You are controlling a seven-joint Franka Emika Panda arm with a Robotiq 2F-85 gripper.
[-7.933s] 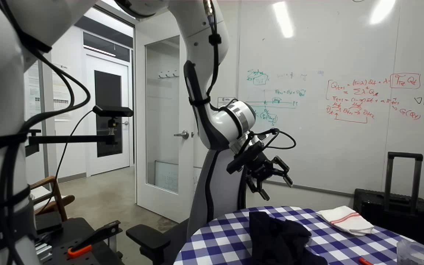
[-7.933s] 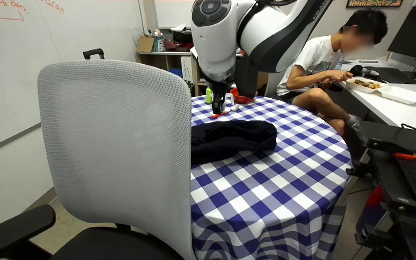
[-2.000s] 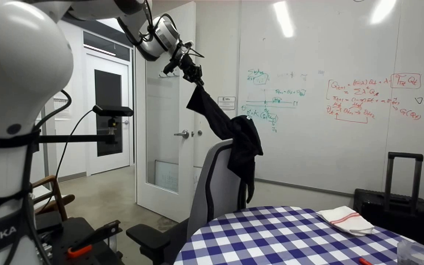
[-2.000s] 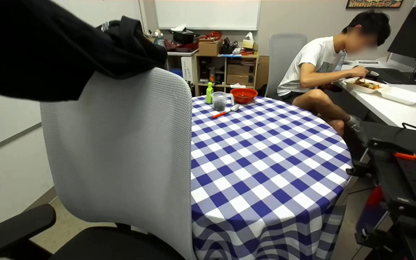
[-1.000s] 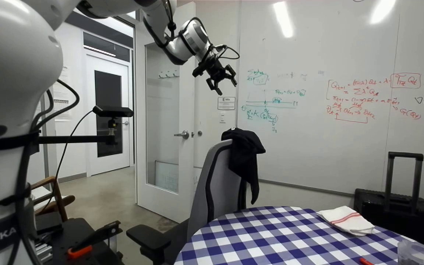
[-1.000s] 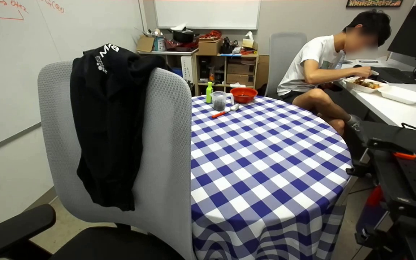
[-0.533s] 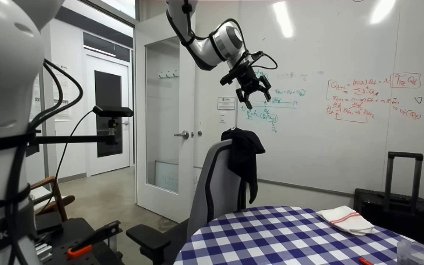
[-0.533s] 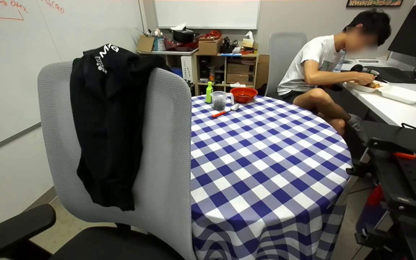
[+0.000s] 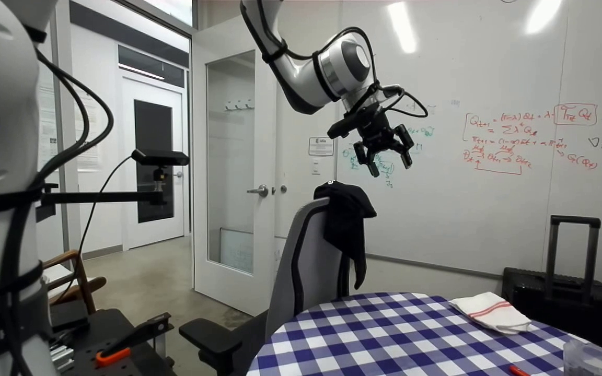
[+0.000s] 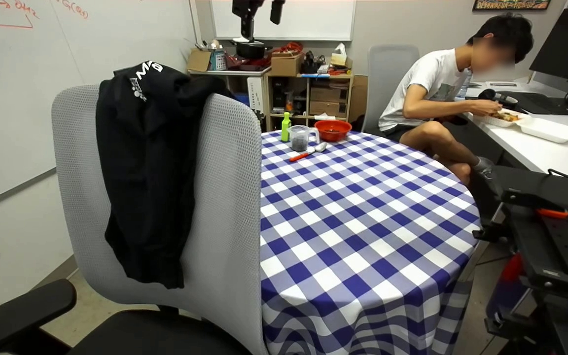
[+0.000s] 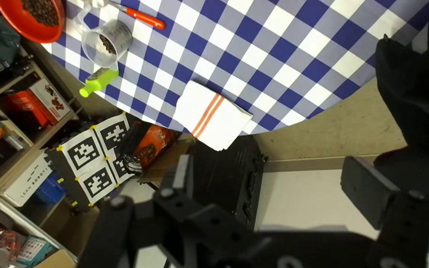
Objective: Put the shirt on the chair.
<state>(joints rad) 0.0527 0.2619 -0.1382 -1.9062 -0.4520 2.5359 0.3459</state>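
Observation:
The black shirt point(image 9: 347, 209) hangs over the top of the grey mesh chair's backrest point(image 9: 311, 261). In an exterior view the shirt point(image 10: 148, 182), with white print near its top, drapes down the seat-side face of the chair's backrest point(image 10: 230, 197). A shorter part hangs behind, on the table side. My gripper point(image 9: 391, 164) is open and empty, above and apart from the shirt. Its fingertips point(image 10: 262, 25) also show at the top edge of an exterior view. In the wrist view the jaws point(image 11: 274, 182) are wide apart, and part of the shirt point(image 11: 419, 93) shows at the right edge.
A round table with a checked cloth point(image 10: 363, 212) stands beside the chair. On it are a white towel point(image 9: 491, 312), a red bowl point(image 10: 332, 130), a measuring cup point(image 10: 300, 138), a red-handled spoon point(image 10: 303, 155) and a green bottle point(image 10: 285, 127). A person point(image 10: 434, 88) sits behind it.
The shirt went from the table to the chair back. My gripper held its end 2.0 s ago and was open by 1.0 s ago. It has since moved right and lower in an exterior view.

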